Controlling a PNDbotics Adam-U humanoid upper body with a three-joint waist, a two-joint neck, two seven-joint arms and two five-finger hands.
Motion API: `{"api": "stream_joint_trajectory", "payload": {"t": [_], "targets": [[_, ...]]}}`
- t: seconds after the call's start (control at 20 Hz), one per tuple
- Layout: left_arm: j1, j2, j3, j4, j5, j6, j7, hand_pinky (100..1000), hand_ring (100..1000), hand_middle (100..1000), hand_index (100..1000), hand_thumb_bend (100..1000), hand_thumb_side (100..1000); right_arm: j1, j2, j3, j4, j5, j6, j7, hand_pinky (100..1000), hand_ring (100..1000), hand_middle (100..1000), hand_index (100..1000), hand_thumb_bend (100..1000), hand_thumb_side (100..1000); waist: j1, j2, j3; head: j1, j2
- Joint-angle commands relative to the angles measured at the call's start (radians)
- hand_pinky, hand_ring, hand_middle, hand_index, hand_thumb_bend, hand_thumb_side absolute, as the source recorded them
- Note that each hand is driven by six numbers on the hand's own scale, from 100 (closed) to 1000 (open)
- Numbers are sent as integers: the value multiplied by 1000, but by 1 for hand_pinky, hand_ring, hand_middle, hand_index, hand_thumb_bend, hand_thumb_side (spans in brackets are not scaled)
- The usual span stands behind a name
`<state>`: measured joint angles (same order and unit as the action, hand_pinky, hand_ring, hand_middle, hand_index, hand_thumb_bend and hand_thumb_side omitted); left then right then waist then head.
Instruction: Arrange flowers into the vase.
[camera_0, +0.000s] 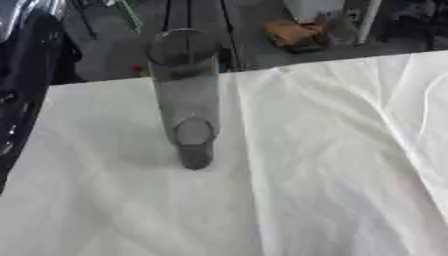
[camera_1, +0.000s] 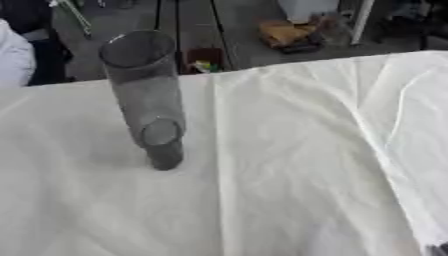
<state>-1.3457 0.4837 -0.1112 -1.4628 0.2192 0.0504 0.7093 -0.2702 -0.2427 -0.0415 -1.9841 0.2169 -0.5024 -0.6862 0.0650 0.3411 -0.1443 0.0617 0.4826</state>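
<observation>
Left eye view shows your tall clear glass cylinder vase (camera_0: 185, 95) upright and empty on the white cloth-covered table (camera_0: 332, 165), ready for stems, while neither hand appears, so finger state cannot be told

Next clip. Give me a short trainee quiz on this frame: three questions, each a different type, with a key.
1. True or false: the vase already holds flowers.
2. The vase stands on: A) a bare wooden top, B) a white cloth, C) a tray.
3. Fill in: the vase is made of clear ____.

Key: 1 false, it stands empty and no flowers show anywhere. 2 B. 3 glass. Neither hand is clearly in view.
</observation>
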Motion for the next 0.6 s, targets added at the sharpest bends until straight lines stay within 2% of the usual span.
{"api": "stream_joint_trajectory", "payload": {"t": [0.05,0.6], "targets": [[-32,7,13,-7,4,-19,4,100,100,100,100,100,468,-3,-22,2,-16,-6,-10,-2,729,769,561,842,100,989,-1,-21,-3,10,-2],[-41,-13,1,-13,-14,-68,0,100,100,100,100,100,454,-9,-22,6,-16,-14,-8,7,730,771,557,843,100,991,14,-4,-23,20,-21]]}}
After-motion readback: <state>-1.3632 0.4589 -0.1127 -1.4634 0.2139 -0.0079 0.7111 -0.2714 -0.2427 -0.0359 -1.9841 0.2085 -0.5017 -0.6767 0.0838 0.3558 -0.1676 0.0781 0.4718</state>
